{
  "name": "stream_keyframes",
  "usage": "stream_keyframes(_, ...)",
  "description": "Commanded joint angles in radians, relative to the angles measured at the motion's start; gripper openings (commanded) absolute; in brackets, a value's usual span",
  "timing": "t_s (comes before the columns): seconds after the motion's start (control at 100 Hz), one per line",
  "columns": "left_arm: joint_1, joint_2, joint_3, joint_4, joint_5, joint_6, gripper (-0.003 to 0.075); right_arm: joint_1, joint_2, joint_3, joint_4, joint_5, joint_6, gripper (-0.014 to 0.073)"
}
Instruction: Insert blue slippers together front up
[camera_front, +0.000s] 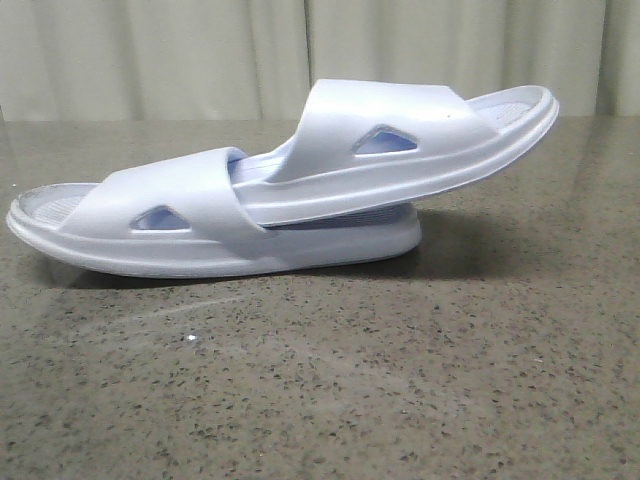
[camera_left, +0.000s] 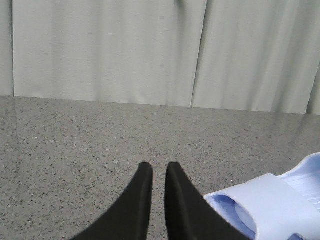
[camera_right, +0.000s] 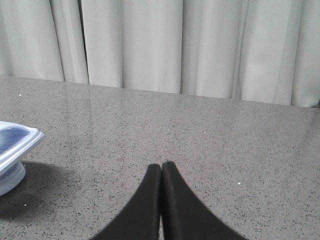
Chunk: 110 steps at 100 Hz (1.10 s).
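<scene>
The blue slippers (camera_front: 290, 190) are lying nested on the table (camera_front: 400, 380); left gripper (camera_left: 159, 172) barely parted, right gripper (camera_right: 161, 170) closed, both empty.

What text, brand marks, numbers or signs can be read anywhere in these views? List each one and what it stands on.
None: no word, logo, number or sign can be read in any view.
The upper slipper and the lower slipper show plain straps and soles with no marking.
The table, the curtain, the left gripper and the right gripper carry no print either.
</scene>
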Motion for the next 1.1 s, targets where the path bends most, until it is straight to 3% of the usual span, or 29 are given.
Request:
stream_keyframes(0.0, -0.006, 0.007, -0.026, -0.022, 0.006, 0.002, 0.0016, -0.007, 0.013, -0.024, -0.022, -0.080, -0.005, -0.0107)
stream_keyframes(0.67, -0.041, 0.002, -0.026, -0.022, 0.005, 0.002, 0.0016, -0.007, 0.013, -0.024, -0.022, -0.080, -0.005, -0.0107)
stream_keyframes(0.85, -0.041, -0.034, -0.021, -0.010, -0.084, 0.002, 0.0016, -0.007, 0.013, -0.024, -0.022, -0.080, -0.005, -0.0107)
stream_keyframes(0.98, -0.041, -0.074, -0.008, 0.199, -0.066, -0.050, 0.0016, -0.007, 0.013, -0.024, -0.022, -0.080, -0.005, -0.0107)
stream_keyframes(1.09, -0.041, -0.107, -0.006, 0.532, -0.059, -0.346, 0.0016, -0.007, 0.013, -0.024, -0.022, -0.080, -0.005, -0.0107)
